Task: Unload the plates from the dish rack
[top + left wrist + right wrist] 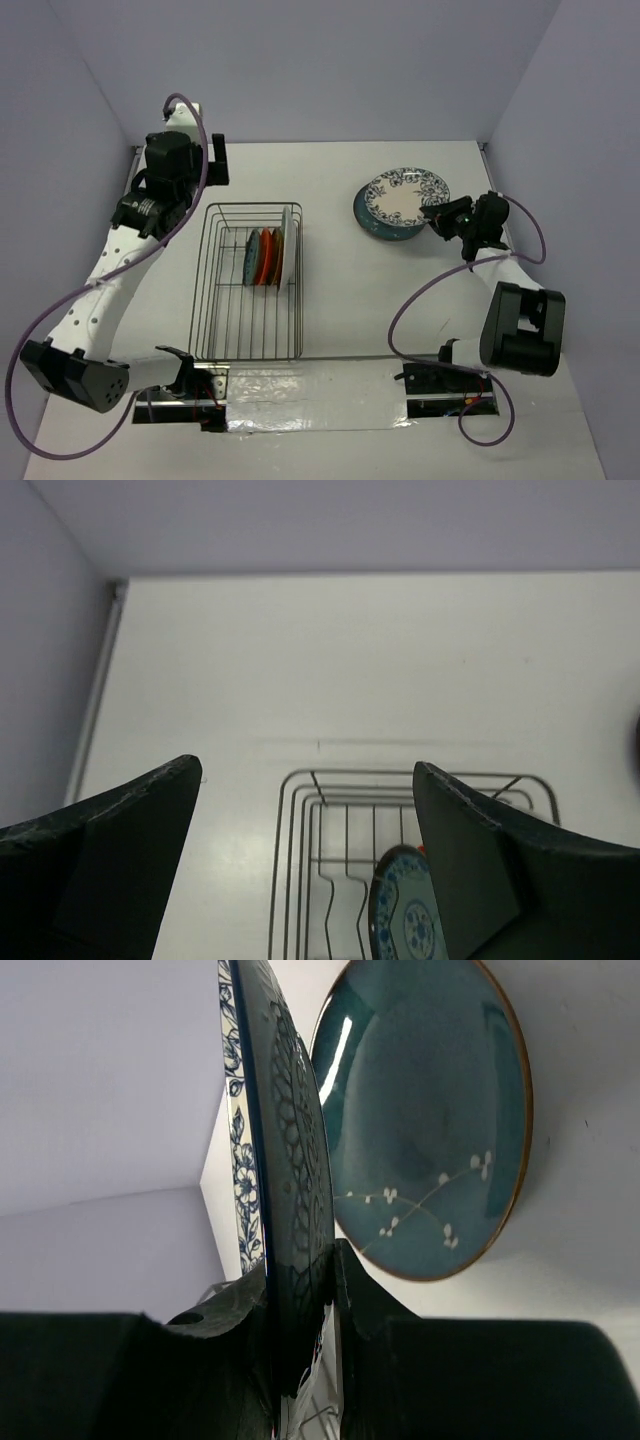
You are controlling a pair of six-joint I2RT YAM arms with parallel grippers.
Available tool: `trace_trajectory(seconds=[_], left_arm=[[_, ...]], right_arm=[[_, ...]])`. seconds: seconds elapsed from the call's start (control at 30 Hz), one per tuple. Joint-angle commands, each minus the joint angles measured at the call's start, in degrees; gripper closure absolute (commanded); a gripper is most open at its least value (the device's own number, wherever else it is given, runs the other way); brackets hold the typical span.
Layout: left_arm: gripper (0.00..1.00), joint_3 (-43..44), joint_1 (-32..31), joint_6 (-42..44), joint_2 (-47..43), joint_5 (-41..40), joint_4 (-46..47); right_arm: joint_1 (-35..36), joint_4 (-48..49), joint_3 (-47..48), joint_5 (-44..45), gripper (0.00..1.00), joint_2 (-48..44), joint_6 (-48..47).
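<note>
The grey wire dish rack (222, 290) sits left of centre and holds several plates (266, 256) on edge: teal, orange, red and a pale one. My right gripper (437, 216) is shut on the rim of a white plate with a blue floral rim (405, 195), held over a teal plate with an orange rim (377, 225) that lies on the table. In the right wrist view the floral plate (285, 1150) stands edge-on between my fingers, with the teal plate (430, 1120) behind it. My left gripper (215, 160) is open and empty beyond the rack's far end (400, 785); a blue-patterned plate (405, 915) shows in the rack.
Purple walls close in the white table (400, 300) on three sides. A taped strip (310, 395) runs along the near edge between the arm bases. Purple cables loop beside both arms.
</note>
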Motion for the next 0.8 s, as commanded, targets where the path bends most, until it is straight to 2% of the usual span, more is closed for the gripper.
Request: trace_trajectory(seconds=[0.0,0.1,0.23,0.33,0.43,0.47,0.57,0.6,0.67,0.77], left_arm=[[0.0,-2.6,4.0,-9.7,-0.4,12.0,-3.9],[0.01,-3.1,4.0,-8.3,-2.9,8.3,-3.3],[0.0,-9.4,4.1,-6.8,-8.4,6.7,0.2],[0.0,-9.8,4.2,-6.5,-9.8,4.1,-0.6],[0.0,-10.5,4.2,-6.4,-12.0,0.5,-0.6],[0.01,-10.7,4.2,-6.5,-12.7,-0.2,-0.7],[0.0,-11.7,4.2,-6.5,-15.2,-2.6,-0.8],[0.0,-12.4,4.2,-6.5,-16.5,-4.1,-0.9],[0.01,-13.5,4.2,-6.4,-18.0,-5.3,-1.0],[0.0,-17.0,4.2,-6.3,-21.6,-7.4,-1.1]], right_arm=[[0.1,19.4,1.6,-4.8,0.96,2.4,-0.7],[0.8,19.5,1.8,-3.9,0.92,5.3,-3.2],[1.3,19.4,2.8,-4.5,0.84,10.2,-5.7],[1.3,19.4,3.6,-4.7,0.82,12.6,-7.0],[1.9,17.3,5.3,-5.0,0.76,14.0,-9.0],[2.0,16.6,5.9,-4.7,0.69,14.3,-9.6],[2.4,14.9,7.1,-4.5,0.63,15.3,-10.7],[2.5,14.4,7.3,-4.0,0.54,15.6,-10.9],[2.9,11.6,8.1,-3.3,0.48,15.8,-11.9],[4.5,3.2,11.0,-0.4,0.39,16.6,-14.3]])
